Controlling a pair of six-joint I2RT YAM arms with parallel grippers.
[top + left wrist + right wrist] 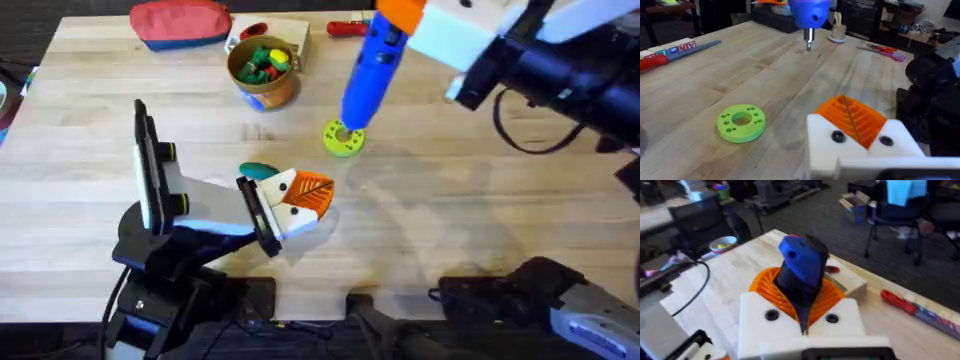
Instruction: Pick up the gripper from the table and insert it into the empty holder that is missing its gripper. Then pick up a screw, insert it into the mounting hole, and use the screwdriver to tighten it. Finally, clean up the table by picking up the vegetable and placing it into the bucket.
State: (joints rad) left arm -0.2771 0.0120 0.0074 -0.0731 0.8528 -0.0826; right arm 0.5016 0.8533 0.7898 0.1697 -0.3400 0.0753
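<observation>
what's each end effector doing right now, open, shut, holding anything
Left end effector: shut, holding nothing.
Right end effector: shut on the blue screwdriver, its tip over the green disc.

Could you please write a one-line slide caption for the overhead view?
Right gripper holds the blue screwdriver over the green disc.

Two black-jointed arms with white, orange-padded grippers

The left arm's white plastic gripper (297, 203) carries orange ribbed pads (852, 116) and two black screw heads on its face, behind it a black bracket, a white link and small yellow-green marks on the black upright segment. The right arm's white gripper (398, 22) has matching orange ribbed pads (765, 282) and two black screws; its black links trail a looping black cable at the far right.
</observation>
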